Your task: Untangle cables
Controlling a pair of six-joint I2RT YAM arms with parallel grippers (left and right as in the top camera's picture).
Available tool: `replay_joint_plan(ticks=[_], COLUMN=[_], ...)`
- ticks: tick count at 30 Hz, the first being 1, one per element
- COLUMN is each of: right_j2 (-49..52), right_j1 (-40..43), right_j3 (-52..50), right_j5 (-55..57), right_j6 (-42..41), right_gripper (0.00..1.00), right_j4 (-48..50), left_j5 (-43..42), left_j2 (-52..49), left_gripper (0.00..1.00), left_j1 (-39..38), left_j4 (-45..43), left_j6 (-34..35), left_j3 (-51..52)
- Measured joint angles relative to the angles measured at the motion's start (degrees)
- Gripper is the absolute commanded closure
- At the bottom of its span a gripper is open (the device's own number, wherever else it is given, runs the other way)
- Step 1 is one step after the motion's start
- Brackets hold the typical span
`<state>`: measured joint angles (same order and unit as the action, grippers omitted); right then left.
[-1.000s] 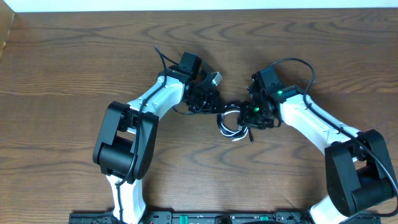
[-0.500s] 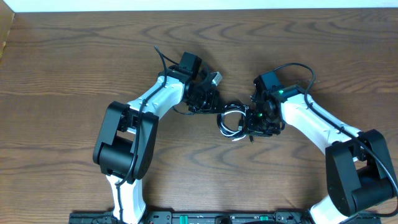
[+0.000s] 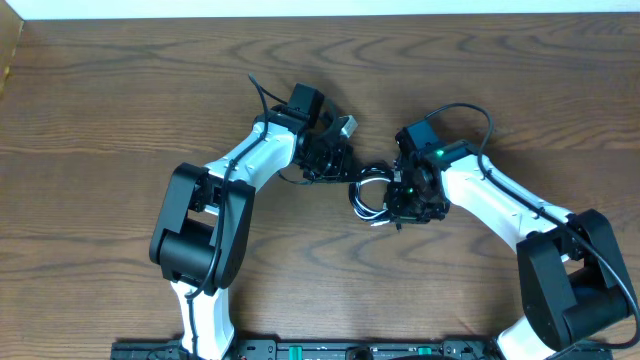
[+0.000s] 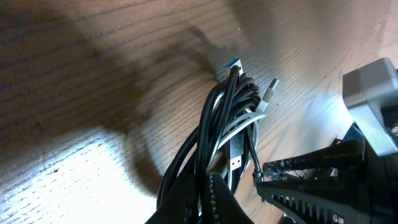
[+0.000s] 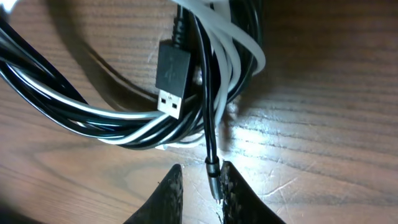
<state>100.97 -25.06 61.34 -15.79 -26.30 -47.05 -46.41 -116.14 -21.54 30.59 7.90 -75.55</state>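
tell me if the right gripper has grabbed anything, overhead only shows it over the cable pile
Observer: Not yet. In the right wrist view the right gripper is open, with a thin black cord end lying between its fingertips.
Operator: any plugs near it
Observer: A black USB plug lies across the black and white loops just beyond the fingertips.
Operator: and the other ends
Observer: The left wrist view shows a blue-tongued plug and a silver plug poking out of the bundle.
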Motion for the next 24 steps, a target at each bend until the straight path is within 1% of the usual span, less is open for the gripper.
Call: replay_joint_plan(ticks=[5, 11, 16, 24], right_j2=[0.0, 0.0, 0.0, 0.0], right_j1=[0.0, 0.0, 0.0, 0.0], right_j3=[-0.6, -1.6, -1.7, -1.9], right_j5=[0.2, 0.8, 1.0, 1.4], right_j6=[0.0, 0.1, 0.0, -1.2], right_gripper=[0.82, 0.99, 0.99, 0.99], right_j4=[-0.1, 0.5, 2.2, 11.3], left_j5=[0.0, 0.0, 0.0, 0.0], left_j2=[0.0, 0.0, 0.0, 0.0], left_gripper=[0.92, 0.93, 0.92, 0.92], left_j1=[0.0, 0.0, 0.0, 0.1], left_j4=[0.0, 0.0, 0.0, -0.2], left_j6=[0.0, 0.0, 0.0, 0.0], left_j3=[0.0, 0.0, 0.0, 0.0])
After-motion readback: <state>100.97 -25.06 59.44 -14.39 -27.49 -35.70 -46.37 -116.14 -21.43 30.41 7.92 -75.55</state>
